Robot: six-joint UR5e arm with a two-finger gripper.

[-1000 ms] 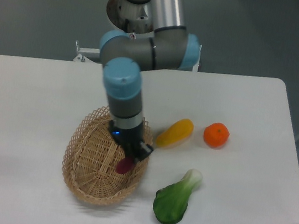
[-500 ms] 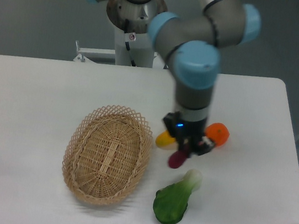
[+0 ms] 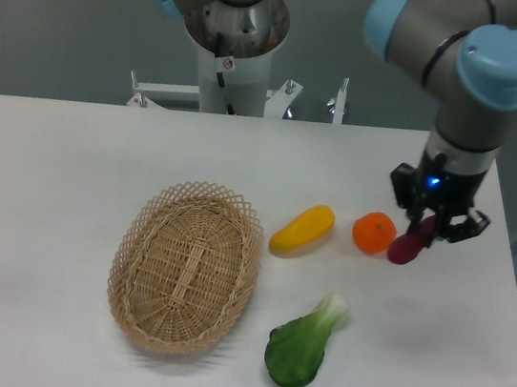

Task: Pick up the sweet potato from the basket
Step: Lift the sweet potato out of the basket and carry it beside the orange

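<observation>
the gripper holds the sweet potato pinched between its fingers, above the table just right of the orange, well apart from the basket.

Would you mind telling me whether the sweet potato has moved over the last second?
Yes. Held by the end effector, the sweet potato went from the basket rightward, past the orange.
</observation>
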